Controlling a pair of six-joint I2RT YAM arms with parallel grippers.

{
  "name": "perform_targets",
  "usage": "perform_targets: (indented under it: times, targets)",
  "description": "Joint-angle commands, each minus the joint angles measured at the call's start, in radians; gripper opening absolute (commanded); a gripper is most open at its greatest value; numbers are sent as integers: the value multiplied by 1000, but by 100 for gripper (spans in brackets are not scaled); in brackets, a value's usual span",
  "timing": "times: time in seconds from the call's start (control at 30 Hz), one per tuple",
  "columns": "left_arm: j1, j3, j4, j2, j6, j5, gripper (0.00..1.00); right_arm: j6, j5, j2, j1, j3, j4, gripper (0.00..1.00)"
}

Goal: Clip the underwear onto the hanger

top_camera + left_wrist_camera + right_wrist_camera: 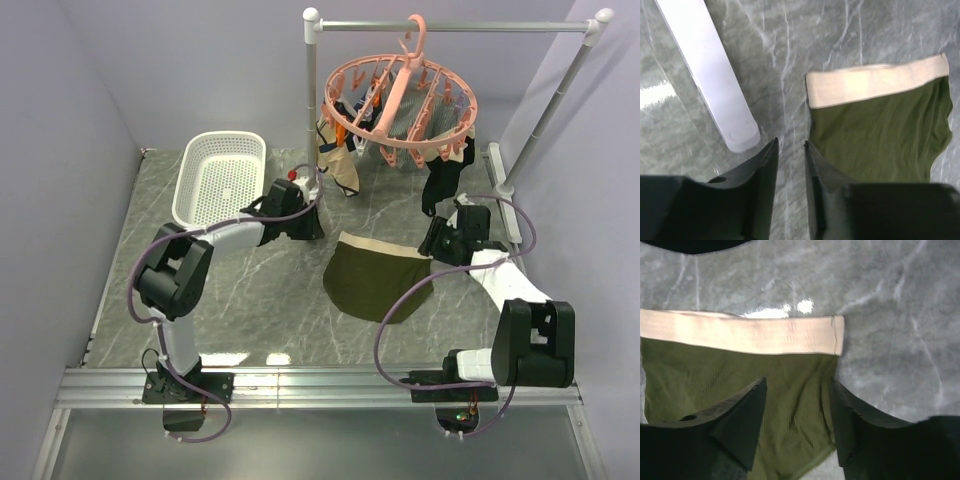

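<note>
The grey marble table carries the underwear, a white basket and the rail stand.

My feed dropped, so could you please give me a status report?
Left gripper open, beside underwear. Right gripper open, above it. Underwear flat on table, unclipped. Nothing blocking.

Ribbed cloth underwear, glossy marble table

The underwear lies flat on the grey marbled worktop, olive-green fabric below a beige waistband that runs across the picture and ends at a stitched right edge. The gripper hangs over the fabric just under that waistband end, its dark jaws spread wide with nothing pinched between them. Glare spots sit just above the waistband. A dark shape crosses the top edge, too cropped to identify.
</note>
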Motion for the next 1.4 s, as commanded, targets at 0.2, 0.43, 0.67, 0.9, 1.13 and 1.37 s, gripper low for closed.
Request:
perform_targets:
  times: [0.2, 0.43, 0.67, 0.9, 1.13, 1.37]
  targets:
    - [10, -224, 31, -407, -83, 101, 58, -47, -127, -260, -111, 81, -146, 68]
    - [13, -220, -133, -693, 19, 32, 93, -130, -305, -467, -186, 119, -208, 72]
    - [16, -189, -69, -820, 112, 46, 99, -229, -408, -527, -200, 228, -152, 84]
    - [14, -183, 142, -785, 170, 32, 99, -117, -405, -406, -200, 400, 15, 76]
    - [-81, -251, 461, -761, 326, 120, 99, -70, -425, -271, -157, 503, 107, 66]
    - [-190, -333, 683, -690, 432, 66, 99, -108, -278, -224, -43, 529, 143, 58]
